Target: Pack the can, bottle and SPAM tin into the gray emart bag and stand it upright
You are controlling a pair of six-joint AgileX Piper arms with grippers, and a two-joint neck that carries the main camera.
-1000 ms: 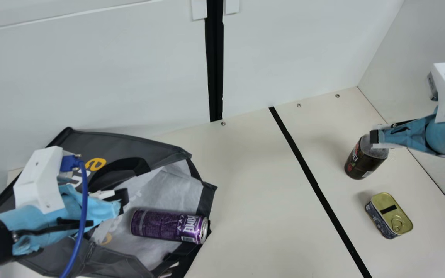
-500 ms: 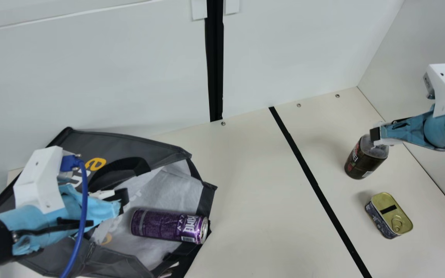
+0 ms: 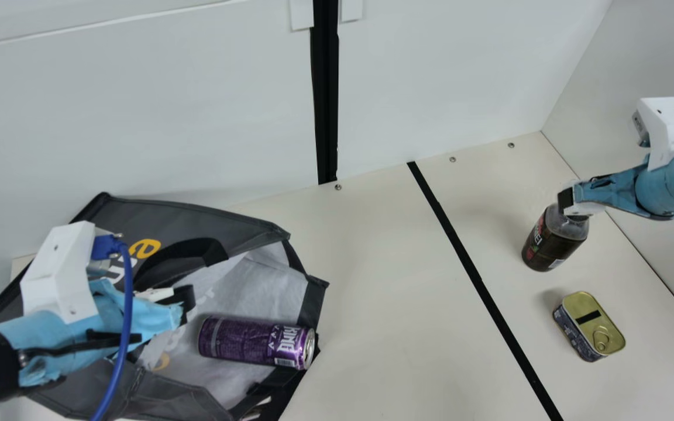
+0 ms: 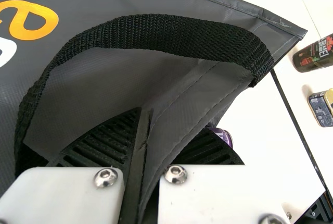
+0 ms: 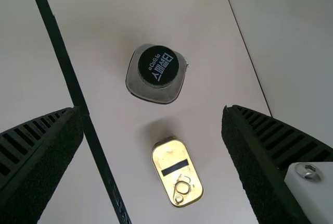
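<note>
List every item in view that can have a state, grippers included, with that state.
Gray bag: lying down, mouth open
Can: on its side, inside the bag's mouth
Bottle: upright, capped
SPAM tin: unopened, lying flat
Left gripper: closed on bag fabric
Right gripper: open, empty

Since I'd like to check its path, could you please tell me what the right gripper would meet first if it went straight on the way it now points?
Most likely the black-capped bottle, ahead of the open right gripper; depth is unclear, so it might pass beside it toward the table.
</note>
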